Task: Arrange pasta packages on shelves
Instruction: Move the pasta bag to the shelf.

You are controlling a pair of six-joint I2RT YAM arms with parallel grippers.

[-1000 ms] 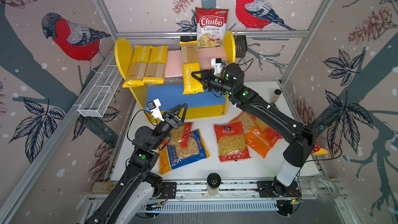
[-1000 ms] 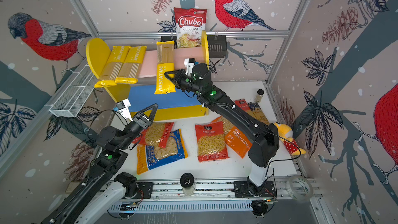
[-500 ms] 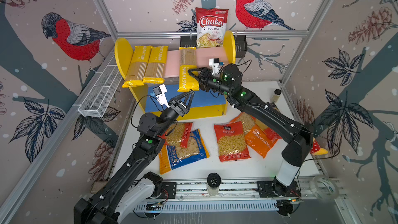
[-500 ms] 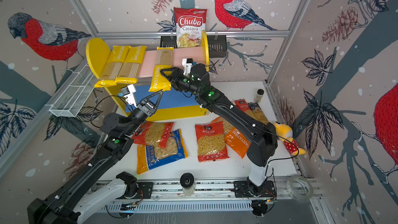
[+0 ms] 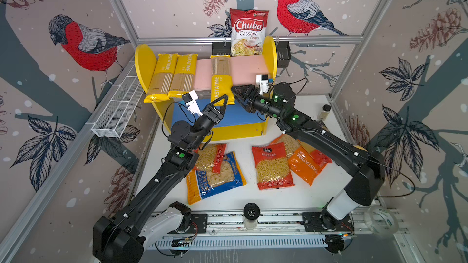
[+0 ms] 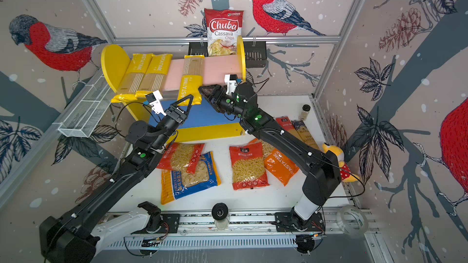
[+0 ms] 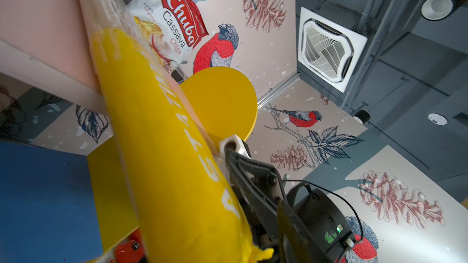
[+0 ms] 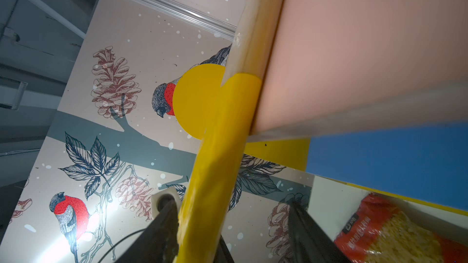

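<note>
A long yellow spaghetti pack (image 5: pixel 220 72) (image 6: pixel 192 72) lies on the shelves' pink upper board (image 5: pixel 248 69), its lower end hanging past the front edge. My left gripper (image 5: pixel 224 96) (image 6: pixel 192 96) straddles that end from below. In the left wrist view the pack (image 7: pixel 164 148) hides one finger and a slim gap shows beside the other finger (image 7: pixel 288 226), so I cannot tell whether it clamps. My right gripper (image 5: pixel 236 94) (image 8: pixel 231 213) is open around the pack (image 8: pixel 220 160), which touches one finger. Two more yellow packs (image 5: pixel 164 77) (image 5: pixel 183 77) rest at the board's left.
On the table lie a red bag (image 5: pixel 272 165), an orange bag (image 5: pixel 304 165), and a blue-yellow bag (image 5: pixel 215 175) under another red one (image 5: pixel 210 155). The Chuba bag (image 5: pixel 249 31) stands behind the shelves. A white wire basket (image 5: pixel 119 107) hangs left. The blue lower board (image 5: pixel 243 117) is bare.
My left arm has risen from over the table bags to the pack's lower end and its jaws have narrowed. My right gripper has let go of the pack and opened.
</note>
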